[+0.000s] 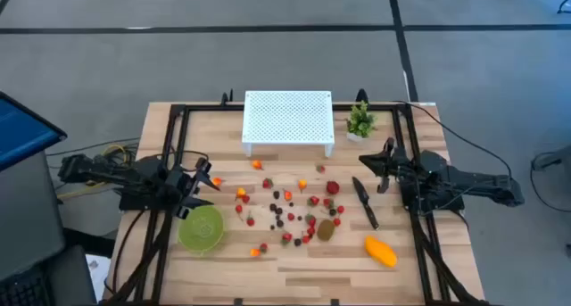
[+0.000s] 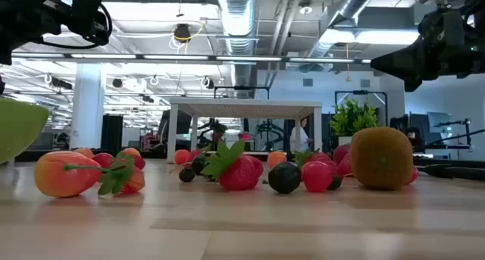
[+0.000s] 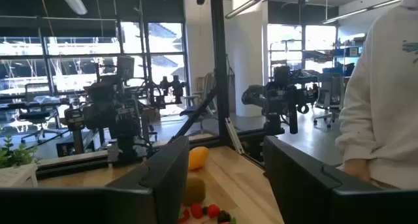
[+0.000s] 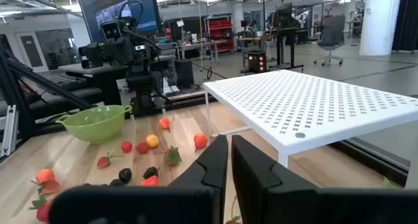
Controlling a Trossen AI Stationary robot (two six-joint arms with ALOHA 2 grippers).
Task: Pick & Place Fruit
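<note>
On the wooden table [image 1: 294,270], taking the green bowl [image 1: 202,229] as the landmark, the left gripper [image 1: 207,183] hangs in the air just beyond the bowl's far rim, its two fingers [image 3: 171,173] standing apart with nothing between them; a person's white sleeve [image 3: 382,100] shows past it in the left wrist view; to the right of the bowl the small fruit [image 1: 287,215] lies scattered over the boards, red, orange and dark pieces, none of them in the bowl; the white perforated rack [image 1: 288,119] stands beyond that scatter, further from the bowl toward the far edge; at the scatter's right end, the brown kiwi [image 1: 326,229] rests among the berries; further right again lies the slim black knife [image 1: 366,202], and nearer the front edge the orange-yellow mango [image 1: 381,251], well apart from the bowl; the small potted plant [image 1: 360,121] stands beside the rack's right end; farthest from the bowl, the right gripper [image 1: 384,168] hovers above the table just past the knife, its fingers [image 4: 251,168] pressed together and empty.
</note>
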